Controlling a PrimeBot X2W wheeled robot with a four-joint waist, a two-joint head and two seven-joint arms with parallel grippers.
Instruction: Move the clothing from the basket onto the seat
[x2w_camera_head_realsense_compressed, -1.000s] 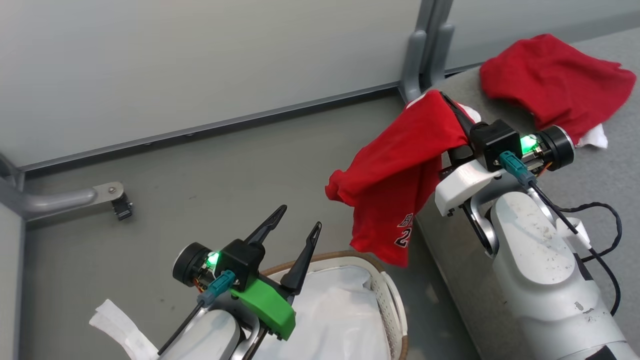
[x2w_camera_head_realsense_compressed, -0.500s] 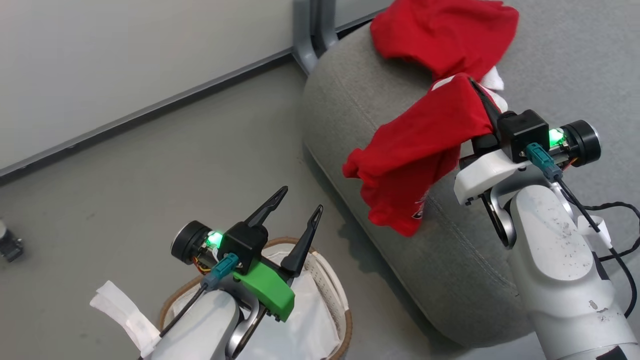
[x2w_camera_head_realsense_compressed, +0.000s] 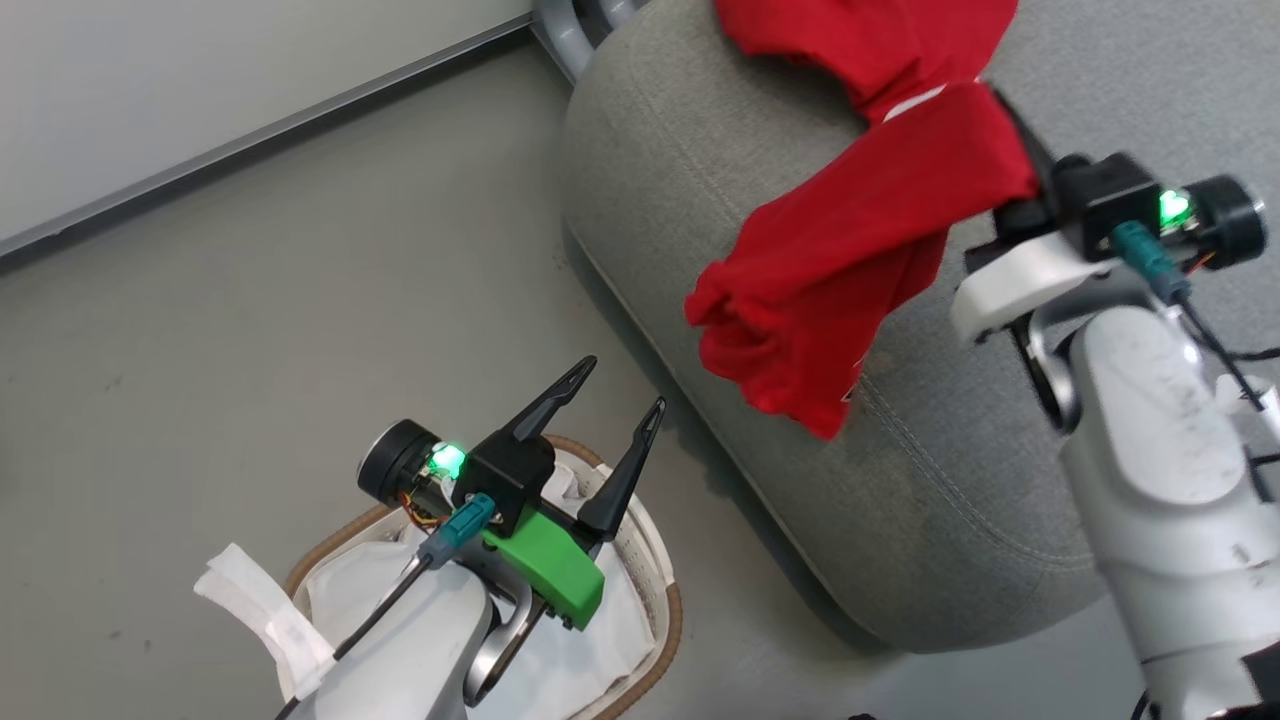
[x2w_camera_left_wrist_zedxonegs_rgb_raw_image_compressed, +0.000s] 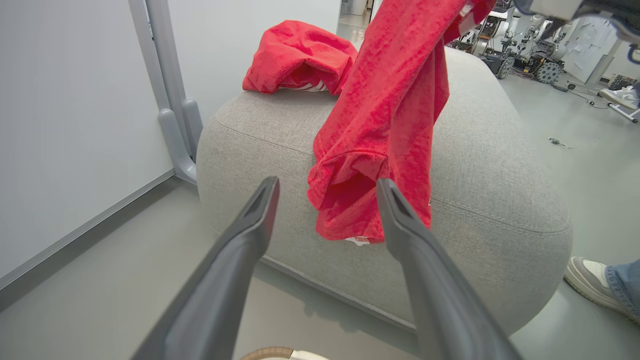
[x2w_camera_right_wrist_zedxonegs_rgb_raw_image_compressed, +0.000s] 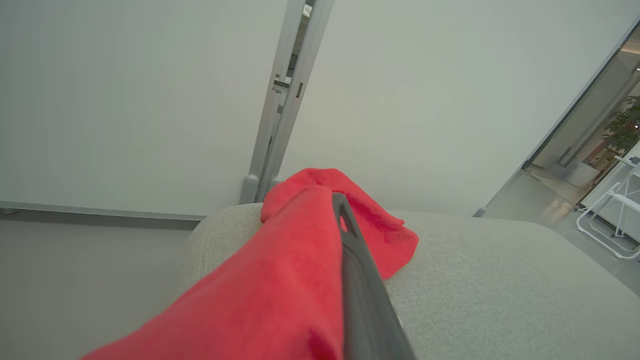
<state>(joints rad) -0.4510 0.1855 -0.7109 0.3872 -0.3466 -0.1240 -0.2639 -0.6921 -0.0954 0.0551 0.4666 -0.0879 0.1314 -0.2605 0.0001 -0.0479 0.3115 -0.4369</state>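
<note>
The clothing is two bright red garments, both at the sofa (x2w_camera_head_realsense_compressed: 690, 200). The hanging garment (x2w_camera_head_realsense_compressed: 860, 260) is grasped by the right hand (x2w_camera_head_realsense_compressed: 1008, 115), which is clenched on the cloth's upper end above the sofa's top. In the right wrist view one dark finger (x2w_camera_right_wrist_zedxonegs_rgb_raw_image_compressed: 359, 280) runs along the fabric, which is draped over and beside it; the other finger is hidden under the cloth. From that grip the garment slopes down across the sofa's rounded end edge. Its bunched lower end hangs in front of the sofa's side, and whether it touches the upholstery cannot be told. A scrap of white print shows at the lower hem.

The crumpled garment (x2w_camera_head_realsense_compressed: 870, 40) lies on the sofa's top, near the end edge closest to the grey wall post (x2w_camera_left_wrist_zedxonegs_rgb_raw_image_compressed: 172, 115). A little white striping shows along its underside in the left wrist view.

The left hand (x2w_camera_head_realsense_compressed: 624, 382) is released, its two fingers spread wide, above the rim of the basket (x2w_camera_head_realsense_compressed: 672, 610). The basket stands on the floor (x2w_camera_head_realsense_compressed: 250, 350) near the sofa's lower end corner, apart from it, with its white liner (x2w_camera_head_realsense_compressed: 350, 590) inside.

A person's foot (x2w_camera_left_wrist_zedxonegs_rgb_raw_image_compressed: 590, 277) in a pale sneaker rests on the floor beside the sofa's other side.
</note>
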